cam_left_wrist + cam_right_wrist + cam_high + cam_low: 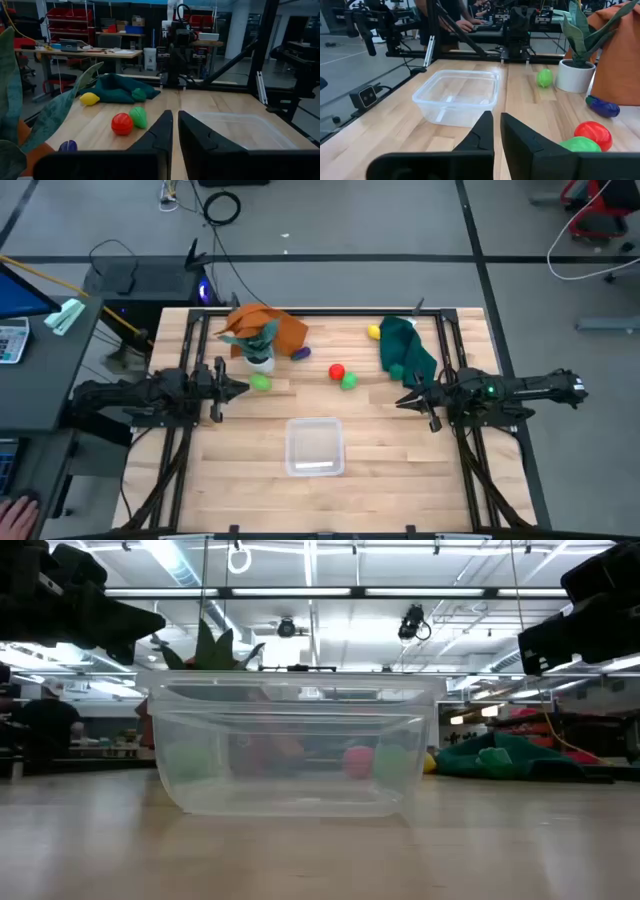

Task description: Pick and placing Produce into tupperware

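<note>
Clear tupperware (290, 750) sits on the wooden counter (320, 850); red piece (358, 762) and green piece (392, 760) blur behind it, green cloth (510, 755) beyond.

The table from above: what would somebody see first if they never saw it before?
Probably the clear tupperware, empty, at the table's near middle. Behind it sit bright toys: a red piece touching a green one, and an orange cloth by a small potted plant. The left gripper and right gripper wait shut at the sides.
</note>
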Robot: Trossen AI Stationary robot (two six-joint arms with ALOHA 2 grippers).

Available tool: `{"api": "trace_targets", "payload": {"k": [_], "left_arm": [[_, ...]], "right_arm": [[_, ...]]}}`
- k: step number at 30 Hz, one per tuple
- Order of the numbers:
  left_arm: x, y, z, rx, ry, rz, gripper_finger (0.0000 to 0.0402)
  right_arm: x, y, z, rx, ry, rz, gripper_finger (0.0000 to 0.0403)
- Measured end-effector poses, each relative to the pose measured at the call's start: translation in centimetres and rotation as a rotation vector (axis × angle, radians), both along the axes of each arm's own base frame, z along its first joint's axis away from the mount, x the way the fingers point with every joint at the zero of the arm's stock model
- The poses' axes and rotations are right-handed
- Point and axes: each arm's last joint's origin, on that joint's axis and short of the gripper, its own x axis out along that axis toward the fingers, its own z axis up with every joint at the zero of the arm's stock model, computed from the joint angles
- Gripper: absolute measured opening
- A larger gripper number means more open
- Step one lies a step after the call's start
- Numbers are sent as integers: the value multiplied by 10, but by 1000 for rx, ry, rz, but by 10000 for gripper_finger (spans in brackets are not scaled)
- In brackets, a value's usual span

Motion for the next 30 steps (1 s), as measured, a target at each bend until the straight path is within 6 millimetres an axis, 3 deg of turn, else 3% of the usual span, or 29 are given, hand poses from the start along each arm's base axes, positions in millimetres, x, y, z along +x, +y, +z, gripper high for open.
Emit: {"api": "trace_targets", "payload": {"k": [30], "left_arm": [[0, 0, 0, 0, 0, 0, 33]], "right_arm": [[0, 0, 0, 0, 0, 0, 1]]}}
